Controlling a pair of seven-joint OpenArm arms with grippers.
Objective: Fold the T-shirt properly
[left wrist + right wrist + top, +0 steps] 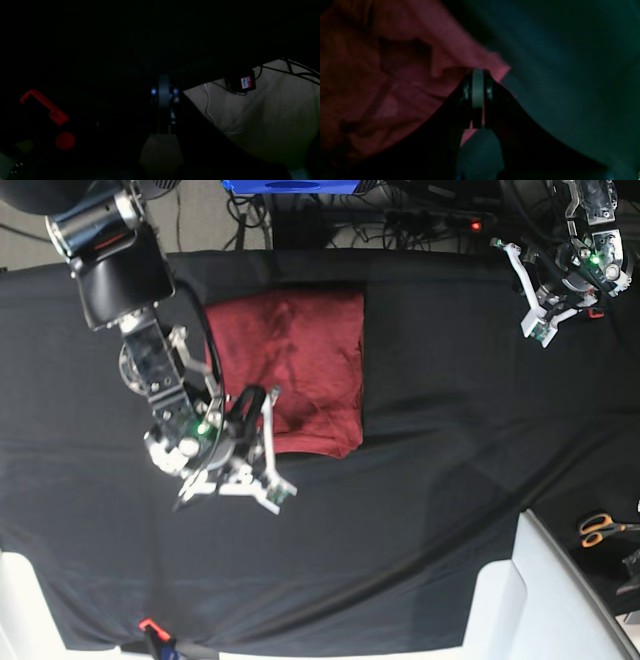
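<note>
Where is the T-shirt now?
In the base view, the T-shirt lies folded on the black table cover, upper left of centre, beside the right gripper.

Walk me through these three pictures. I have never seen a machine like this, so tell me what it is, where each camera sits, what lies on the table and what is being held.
This is a robot with two arms. The base view looks straight down on a table under a black cloth. On it lies a dark red T-shirt, already folded into a rough rectangle. Orange-handled scissors lie at the right edge.

The other two pictures come from small cameras on the wrists, looking along each tool, and both are very dark.

The right tool, on the left of the base view, is at the shirt's near edge. Its own camera shows its tips closed on a pinch of red fabric.

The left tool is at the far right corner, away from the shirt. Its camera shows its tips together, with nothing visible between them, above the table's edge and the floor.
</note>
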